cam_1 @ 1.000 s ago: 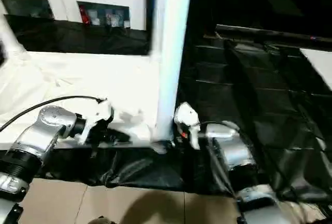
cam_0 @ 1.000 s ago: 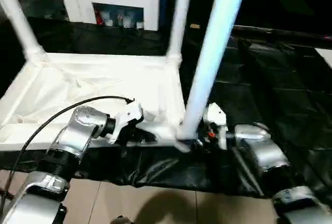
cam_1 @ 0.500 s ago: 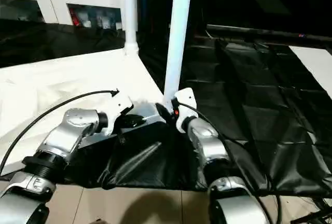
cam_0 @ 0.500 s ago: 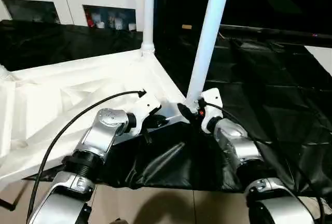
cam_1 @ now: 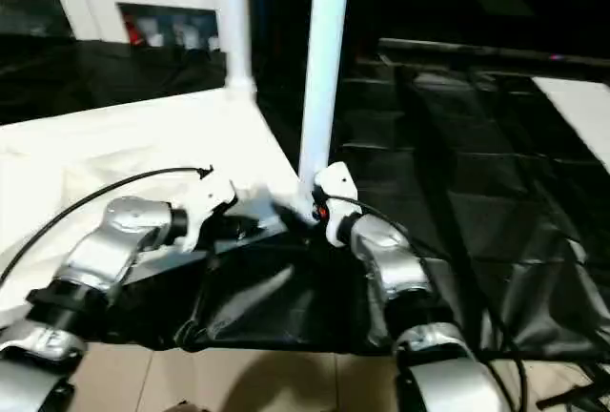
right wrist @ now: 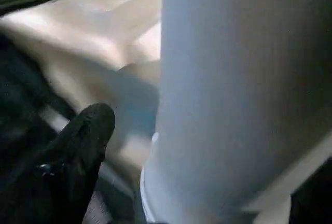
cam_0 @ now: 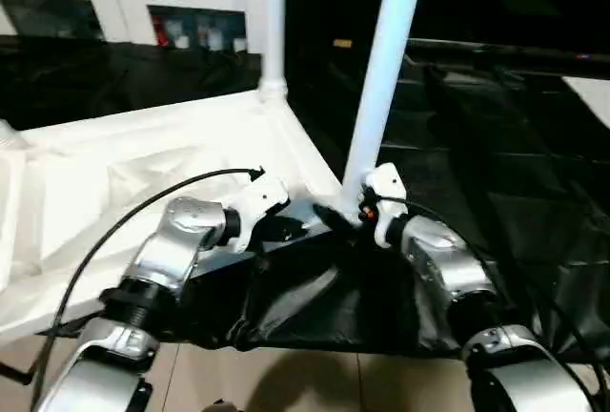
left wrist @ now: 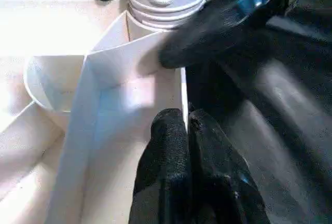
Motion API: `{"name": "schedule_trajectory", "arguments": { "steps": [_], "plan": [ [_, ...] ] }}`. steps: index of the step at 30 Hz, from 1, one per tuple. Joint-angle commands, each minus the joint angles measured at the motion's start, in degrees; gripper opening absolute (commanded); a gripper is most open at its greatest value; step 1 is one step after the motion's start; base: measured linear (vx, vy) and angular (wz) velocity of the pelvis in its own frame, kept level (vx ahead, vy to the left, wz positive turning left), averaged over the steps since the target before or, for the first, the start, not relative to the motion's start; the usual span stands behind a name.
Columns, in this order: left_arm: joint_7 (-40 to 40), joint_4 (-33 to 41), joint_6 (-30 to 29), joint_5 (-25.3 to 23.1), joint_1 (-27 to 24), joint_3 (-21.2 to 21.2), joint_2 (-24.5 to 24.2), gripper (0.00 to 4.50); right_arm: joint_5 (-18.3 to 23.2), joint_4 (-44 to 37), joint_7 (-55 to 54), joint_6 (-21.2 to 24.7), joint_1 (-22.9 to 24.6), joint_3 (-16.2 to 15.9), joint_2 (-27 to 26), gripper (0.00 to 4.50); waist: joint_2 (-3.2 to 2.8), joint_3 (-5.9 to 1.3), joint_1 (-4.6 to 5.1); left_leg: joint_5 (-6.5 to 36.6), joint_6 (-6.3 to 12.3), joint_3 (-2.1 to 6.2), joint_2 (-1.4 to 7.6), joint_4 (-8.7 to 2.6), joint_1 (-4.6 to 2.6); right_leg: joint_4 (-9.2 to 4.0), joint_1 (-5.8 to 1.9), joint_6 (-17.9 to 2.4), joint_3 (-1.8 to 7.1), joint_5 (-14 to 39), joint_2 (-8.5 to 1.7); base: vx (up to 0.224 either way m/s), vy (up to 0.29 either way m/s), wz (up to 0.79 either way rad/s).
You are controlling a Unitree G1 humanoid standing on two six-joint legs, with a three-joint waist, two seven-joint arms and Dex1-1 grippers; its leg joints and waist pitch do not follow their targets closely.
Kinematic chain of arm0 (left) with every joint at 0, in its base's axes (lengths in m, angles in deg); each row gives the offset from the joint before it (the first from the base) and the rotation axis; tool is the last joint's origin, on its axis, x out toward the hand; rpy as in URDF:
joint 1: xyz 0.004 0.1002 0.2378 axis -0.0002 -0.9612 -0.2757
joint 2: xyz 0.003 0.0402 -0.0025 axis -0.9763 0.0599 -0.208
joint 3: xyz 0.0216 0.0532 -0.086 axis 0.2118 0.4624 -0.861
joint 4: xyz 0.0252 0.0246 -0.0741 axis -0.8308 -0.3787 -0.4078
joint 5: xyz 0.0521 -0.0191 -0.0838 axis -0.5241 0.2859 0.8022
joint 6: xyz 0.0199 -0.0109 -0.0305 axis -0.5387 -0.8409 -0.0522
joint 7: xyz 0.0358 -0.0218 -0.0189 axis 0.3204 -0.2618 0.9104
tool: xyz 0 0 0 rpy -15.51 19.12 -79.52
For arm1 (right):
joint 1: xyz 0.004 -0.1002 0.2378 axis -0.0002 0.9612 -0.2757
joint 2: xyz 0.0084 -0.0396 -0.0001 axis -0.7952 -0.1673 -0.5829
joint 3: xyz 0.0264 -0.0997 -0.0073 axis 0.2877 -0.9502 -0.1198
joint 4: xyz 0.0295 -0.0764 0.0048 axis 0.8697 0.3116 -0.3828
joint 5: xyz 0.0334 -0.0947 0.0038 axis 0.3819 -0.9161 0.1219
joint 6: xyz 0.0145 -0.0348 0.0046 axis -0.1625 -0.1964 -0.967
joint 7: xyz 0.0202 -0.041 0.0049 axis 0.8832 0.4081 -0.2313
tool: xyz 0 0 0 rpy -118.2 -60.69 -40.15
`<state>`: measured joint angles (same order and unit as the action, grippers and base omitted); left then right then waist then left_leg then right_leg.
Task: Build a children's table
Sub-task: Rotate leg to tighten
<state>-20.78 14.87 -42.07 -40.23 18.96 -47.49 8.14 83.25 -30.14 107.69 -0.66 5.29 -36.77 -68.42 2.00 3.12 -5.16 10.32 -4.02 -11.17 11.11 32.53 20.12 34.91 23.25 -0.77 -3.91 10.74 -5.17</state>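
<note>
The children's table (cam_0: 143, 159) is plain white, its upright leg (cam_0: 381, 69) tinted pale blue. Both forearms are silver; the left gripper (left wrist: 188, 130) has glossy black fingers. A shiny black cover (cam_0: 496, 174) drapes the work table.

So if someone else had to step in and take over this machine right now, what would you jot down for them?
Left end effector: shut, fingers pinched on the thin rim of the upside-down white table top, beside the near corner socket.
Right end effector: at the foot of the near leg; one black finger shows beside it with a gap, so not clamped.
Done: the near leg stands upright in its corner socket; a second leg stands in the far corner.
Left: other legs can't be judged from here; check the near leg is seated, then finish the rest and turn the table over.
</note>
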Motion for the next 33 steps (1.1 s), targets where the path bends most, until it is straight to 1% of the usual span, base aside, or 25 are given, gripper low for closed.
{"name": "schedule_trajectory", "arguments": {
  "steps": [1, 2, 3, 4, 5, 6, 7, 8, 9, 10, 11, 12, 14, 15, 17, 20, 22, 25, 27, 28, 29, 30, 31, 32, 33],
  "plan": [
    [-5.56, 2.58, 2.18, 1.67, -0.01, 2.6, 0.07, 0.0, 0.3, -1.54, 7.27, 1.56, 1.16, -3.15, 0.97, 4.44, -1.05, -3.53, -0.18, 12.77, 2.79, 0.79, 2.35, -3.57, -0.21, -3.66, -3.21, -14.91, 2.62, 5.12, -3.0, 0.0, 0.0, 0.0],
    [-6.69, 2.7, 2.24, 1.83, -0.15, 2.76, -0.49, 0.0, 0.65, -2.14, 9.46, 1.85, 1.4, -3.7, 1.73, 4.44, -0.81, -3.55, -0.21, 12.91, 2.8, 0.74, 2.4, -3.54, -0.22, -3.68, -3.23, -14.85, 2.62, 5.66, -3.04, 0.0, 0.0, 0.0],
    [-7.66, 2.83, 2.14, 2.01, -0.23, 2.87, -0.98, 0.0, 1.08, -2.94, 11.9, 2.24, 1.73, -4.38, 2.5, 4.44, -0.88, -3.44, -0.28, 13.56, 2.6, 0.82, 2.53, -3.67, -0.21, -3.71, -3.14, -14.7, 2.63, 7.19, -3.13, 0.0, 0.0, 0.0],
    [-7.66, 2.83, 2.14, 2.01, -0.23, 2.87, -0.98, 0.0, 1.08, -2.94, 11.9, 2.24, 1.73, -4.38, 2.5, 4.44, -0.92, -3.44, -0.34, 14.1, 2.45, 0.8, 2.54, -3.66, -0.34, -3.78, -3.09, -14.68, 2.62, 8.01, -3.12, 0.0, 0.0, 0.0],
    [-8.97, 3.08, 1.83, 2.56, -0.21, 3.01, -1.66, 0.0, 1.63, -4.03, 15.48, 2.53, 2.18, -5.37, 3.61, 4.28, -0.6, -3.34, -0.37, 14.93, 2.25, 0.77, 2.54, -3.7, -0.35, -3.97, -3.06, -14.47, 2.65, 9.56, -3.12, 0.0, 0.0, 0.0],
    [-10.14, 3.12, 1.69, 2.97, -0.02, 3.15, -2.26, 0.0, 2.04, -4.95, 18.44, 2.83, 2.5, -6.08, 4.49, 4.28, -0.54, -3.34, -0.63, 14.91, 2.18, 0.86, 2.58, -3.71, -0.33, -3.93, -3.06, -14.09, 2.7, 10.83, -3.3, 0.0, 0.0, 0.0],
    [-10.48, 3.1, 1.72, 3.06, 0.06, 3.21, -2.45, 0.0, 2.17, -5.24, 19.31, 2.92, 2.6, -6.28, 4.74, 4.18, -0.45, -3.36, -0.69, 14.85, 2.29, 0.83, 2.6, -3.71, -0.33, -3.99, -3.06, -13.93, 2.7, 11.15, -3.28, 0.0, 0.0, 0.0],
    [-11.08, 2.99, 1.89, 3.26, 0.23, 3.37, -2.8, 0.0, 2.4, -5.83, 20.77, 3.16, 2.78, -6.55, 5.18, 4.07, -0.62, -3.31, -0.79, 14.81, 2.23, 0.82, 2.69, -3.75, -0.37, -4.01, -2.83, -13.88, 2.75, 11.41, -3.34, 0.0, 0.0, 0.0],
    [-12.13, 3.01, 1.76, 3.66, 0.37, 3.5, -3.15, 0.0, 2.71, -6.63, 22.61, 3.89, 3.0, -7.03, 5.68, 3.98, -0.37, -3.38, -0.97, 14.26, 2.26, 0.79, 2.62, -3.69, -0.4, -3.95, -2.91, -13.87, 2.74, 10.91, -3.25, 0.0, 0.0, 0.0],
    [-12.63, 2.99, 1.74, 3.8, 0.43, 3.55, -3.28, 0.0, 2.79, -7.03, 23.41, 4.18, 3.13, -7.28, 5.92, 3.86, -0.42, -3.36, -1.08, 13.91, 2.26, 0.83, 2.63, -3.7, -0.35, -3.86, -2.93, -13.88, 2.75, 10.71, -3.28, 0.0, 0.0, 0.0],
    [-13.14, 2.97, 1.72, 3.95, 0.49, 3.59, -3.42, 0.0, 2.88, -7.44, 24.23, 4.47, 3.26, -7.55, 6.17, 3.86, -0.42, -3.4, -1.13, 13.71, 2.28, 0.77, 2.64, -3.67, -0.38, -3.85, -2.86, -13.95, 2.77, 10.49, -3.3, 0.0, 0.0, 0.0],
    [-14.64, 2.82, 1.63, 4.16, 0.64, 3.82, -3.87, 0.0, 2.77, -8.81, 26.17, 5.09, 3.87, -8.7, 6.94, 3.74, -0.24, -3.41, -1.4, 12.82, 2.47, 0.75, 2.62, -3.58, -0.41, -3.79, -2.9, -13.97, 2.75, 9.74, -3.29, 0.0, 0.0, 0.0],
    [-15.31, 2.76, 1.56, 4.06, 0.68, 4.14, -4.21, 0.0, 2.65, -10.1, 26.74, 5.12, 4.65, -9.46, 7.3, 3.54, -0.29, -3.49, -1.45, 12.01, 2.54, 0.77, 2.61, -3.58, -0.36, -3.64, -2.89, -13.97, 2.71, 8.85, -3.28, 0.0, 0.0, 0.0],
    [-15.38, 2.72, 1.6, 4.11, 0.71, 4.11, -4.3, 0.0, 2.61, -10.42, 26.73, 5.24, 4.78, -9.49, 7.27, 3.54, 0.02, -3.43, -1.38, 12.34, 2.45, 0.71, 2.59, -3.59, -0.35, -3.74, -2.83, -13.93, 2.72, 9.35, -3.3, 0.0, 0.0, 0.0],
    [-15.52, 2.71, 1.5, 4.37, 0.71, 3.97, -4.44, 0.0, 2.69, -10.81, 26.74, 5.71, 5.03, -9.55, 7.13, 3.24, -0.01, -3.39, -1.46, 12.94, 2.16, 0.78, 2.57, -3.64, -0.35, -3.89, -2.83, -13.42, 2.76, 11.26, -3.45, 0.0, 0.0, 0.0],
    [-15.25, 2.69, 1.48, 4.43, 0.68, 3.85, -4.61, 0.0, 2.24, -10.58, 25.88, 5.25, 5.35, -9.71, 6.76, 3.11, 0.03, -3.42, -1.47, 13.18, 1.76, 0.83, 2.56, -3.67, -0.37, -3.96, -2.78, -12.97, 2.78, 12.44, -3.49, 0.0, 0.0, 0.0],
    [-14.88, 2.75, 1.44, 4.5, 0.48, 3.67, -4.65, 0.0, 1.96, -10.66, 24.53, 5.33, 5.76, -9.65, 6.06, 2.91, 0.03, -3.46, -1.46, 12.73, 1.71, 0.84, 2.54, -3.67, -0.34, -3.9, -2.79, -13.0, 2.76, 11.71, -3.45, 0.0, 0.0, 0.0],
    [-13.05, 3.08, 1.08, 4.39, 0.09, 2.89, -3.97, 0.0, 2.26, -10.74, 20.74, 6.12, 6.32, -8.91, 4.07, 2.79, -0.04, -3.36, -1.45, 13.22, 1.54, 0.88, 2.51, -3.74, -0.32, -4.0, -2.76, -12.81, 2.76, 12.17, -3.48, 0.0, 0.0, 0.0],
    [-9.99, 2.8, 0.61, 3.75, 0.19, 2.21, -2.99, 0.0, 1.72, -9.2, 15.67, 5.79, 6.07, -7.79, 2.12, 2.73, 0.01, -3.13, -1.26, 15.78, 0.62, 1.09, 2.49, -4.06, -0.43, -4.49, -2.58, -11.6, 2.75, 17.1, -3.62, 0.0, 0.0, 0.0],
    [-5.24, 2.06, -0.25, 2.64, 0.53, 1.32, -1.53, 0.0, 0.77, -6.57, 8.06, 5.13, 5.4, -6.09, -0.56, 2.73, 0.03, -2.97, -0.96, 17.15, -0.47, 1.21, 2.47, -4.2, -0.58, -4.86, -2.21, -10.86, 2.86, 20.37, -3.83, 0.0, 0.0, 0.0],
    [-3.52, 1.8, -0.53, 2.31, 0.69, 1.01, -0.88, 0.0, 0.54, -5.31, 4.77, 5.04, 5.02, -5.26, -1.82, 2.73, 0.03, -2.97, -0.96, 17.15, -0.47, 1.21, 2.47, -4.2, -0.58, -4.86, -2.21, -10.86, 2.86, 20.37, -3.83, 0.0, 0.0, 0.0],
    [-1.39, 1.65, -1.29, 1.78, 0.88, 0.82, -0.09, 0.0, 0.54, -4.02, 1.36, 5.11, 4.62, -4.32, -3.27, 2.72, 0.23, -2.98, -0.62, 18.6, -1.7, 1.66, 2.33, -4.37, -0.58, -5.36, -2.34, -8.8, 2.62, 26.09, -4.13, 0.0, 0.0, 0.0],
    [0.19, 1.51, -1.66, 1.35, 1.04, 0.73, 0.49, 0.0, 0.64, -3.13, -0.98, 5.33, 4.29, -3.66, -4.37, 2.72, 0.27, -2.98, -0.37, 19.11, -1.64, 1.78, 2.34, -4.41, -0.62, -5.57, -2.22, -7.88, 2.63, 27.49, -4.07, 0.0, 0.0, 0.0],
    [0.93, 1.47, -1.93, 1.18, 1.13, 0.69, 0.81, 0.0, 0.69, -2.74, -2.18, 5.54, 4.11, -3.34, -4.91, 2.72, 0.15, -3.0, -0.27, 19.27, -1.6, 1.79, 2.4, -4.47, -0.7, -5.62, -2.1, -7.79, 2.69, 27.31, -4.04, 0.0, 0.0, 0.0],
    [4.4, 1.2, -3.08, 0.44, 1.54, 0.46, 2.37, 0.0, 0.67, -1.13, -7.48, 6.41, 3.26, -2.19, -7.07, 2.72, 0.07, -3.04, 0.01, 19.45, -1.61, 1.71, 2.41, -4.45, -0.75, -5.56, -1.94, -8.12, 2.78, 25.89, -3.89, 0.0, 0.0, 0.0]
  ]
}}
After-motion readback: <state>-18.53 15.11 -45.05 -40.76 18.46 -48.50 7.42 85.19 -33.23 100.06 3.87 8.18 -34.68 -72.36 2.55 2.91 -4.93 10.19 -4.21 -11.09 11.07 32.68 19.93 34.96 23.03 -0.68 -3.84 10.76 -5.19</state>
